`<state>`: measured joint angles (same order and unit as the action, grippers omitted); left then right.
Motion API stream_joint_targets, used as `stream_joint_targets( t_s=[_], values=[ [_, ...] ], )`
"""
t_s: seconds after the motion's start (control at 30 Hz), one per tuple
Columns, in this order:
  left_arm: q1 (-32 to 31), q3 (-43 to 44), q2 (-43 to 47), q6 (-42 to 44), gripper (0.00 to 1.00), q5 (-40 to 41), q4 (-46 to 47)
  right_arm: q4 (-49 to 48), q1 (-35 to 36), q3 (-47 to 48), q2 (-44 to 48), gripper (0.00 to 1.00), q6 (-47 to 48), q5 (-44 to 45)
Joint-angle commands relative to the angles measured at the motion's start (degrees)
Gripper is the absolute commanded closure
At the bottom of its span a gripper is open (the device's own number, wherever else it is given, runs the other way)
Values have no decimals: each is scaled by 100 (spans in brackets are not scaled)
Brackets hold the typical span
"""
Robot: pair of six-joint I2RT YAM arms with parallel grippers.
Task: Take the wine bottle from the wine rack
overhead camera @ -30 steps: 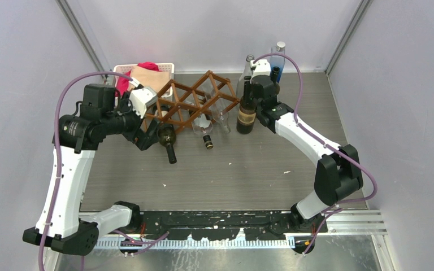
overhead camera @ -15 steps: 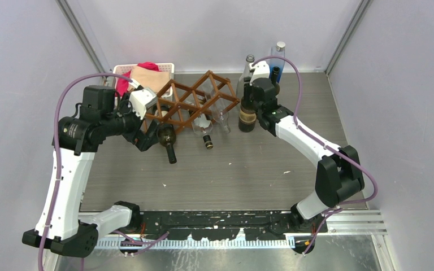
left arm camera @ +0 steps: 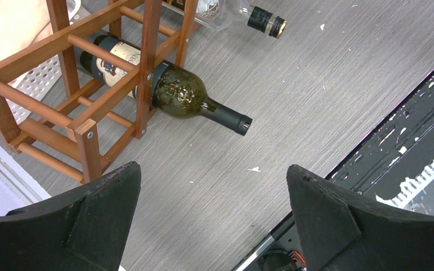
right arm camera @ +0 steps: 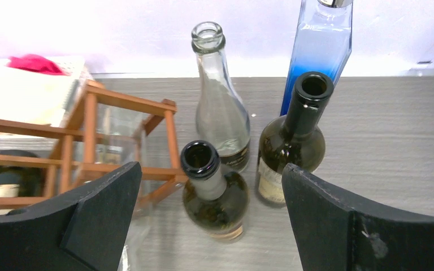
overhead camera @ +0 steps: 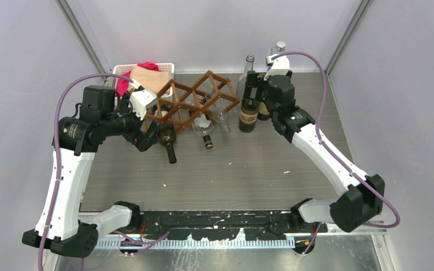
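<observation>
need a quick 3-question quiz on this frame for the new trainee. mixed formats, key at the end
1. True or false: the right hand is shut on a bottle.
2. How many bottles stand upright beside the wine rack? A) two B) four C) six
3. Fill in: the dark green bottle below the open left hand lies in the rack with its ____ sticking out over the table.

Key: 1 false, the hand is open above them; 2 B; 3 neck.
</observation>
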<state>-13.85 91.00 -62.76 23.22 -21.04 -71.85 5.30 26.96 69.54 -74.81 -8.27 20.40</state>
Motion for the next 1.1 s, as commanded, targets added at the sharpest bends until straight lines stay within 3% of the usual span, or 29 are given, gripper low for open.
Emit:
stream_joint_targets(
  t_s=[0.0,0.17,0.27,0.4,1.07],
  values=[
    [20,190,-7,87,0,-38,93,1176,127,756,585,1,-922,-396],
    [22,128,13,153,0,-43,75,2083,420,718,635,4,-1610,-1475],
    [17,93,41,188,0,-47,92,2130,419,562,427,6,-1894,-2365],
    [18,126,44,158,0,-87,109,2156,425,516,-46,11,-1942,-2834],
    [21,110,132,151,0,-191,146,1378,483,299,-1547,25,-1769,-2558]
  ],
)
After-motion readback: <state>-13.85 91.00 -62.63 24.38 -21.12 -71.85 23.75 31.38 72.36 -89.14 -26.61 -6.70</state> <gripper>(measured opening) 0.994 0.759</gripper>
